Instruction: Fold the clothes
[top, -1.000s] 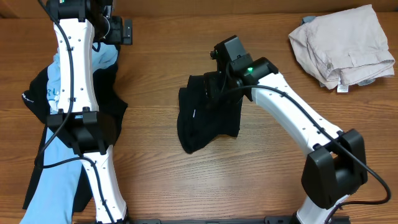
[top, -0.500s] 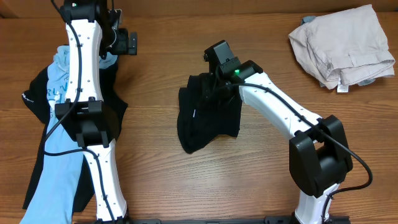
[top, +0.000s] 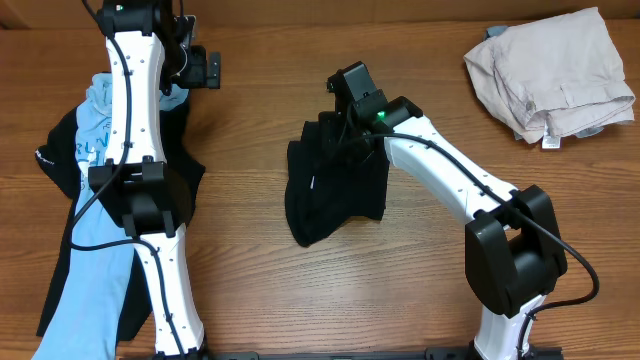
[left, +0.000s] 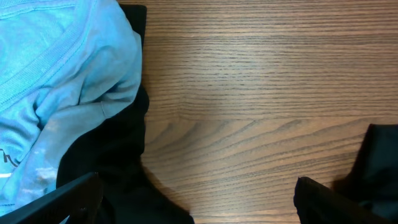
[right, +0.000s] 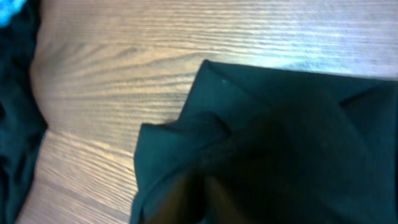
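Note:
A black shirt (top: 335, 190) lies crumpled at the table's middle, with a small white mark on it. My right gripper (top: 342, 122) is at its far edge, nearly shut and empty above the black fabric (right: 286, 124). The fingers are blurred above the cloth in the right wrist view. A light blue printed tee (top: 92, 130) lies at the left over another black garment (top: 55, 160). My left gripper (top: 203, 68) hangs open and empty at the far left, beside the tee (left: 56, 68). Its fingers (left: 199, 208) straddle bare wood and black cloth (left: 106, 162).
A folded beige garment (top: 550, 70) lies at the far right corner. The wooden table (top: 250, 270) runs across the view. The left arm stretches over the pile at the left. More light blue cloth (top: 85, 290) lies near the left arm's base.
My left arm drew back slightly and lowered at the far left. My right gripper shifted a little left and away along the black shirt's far edge.

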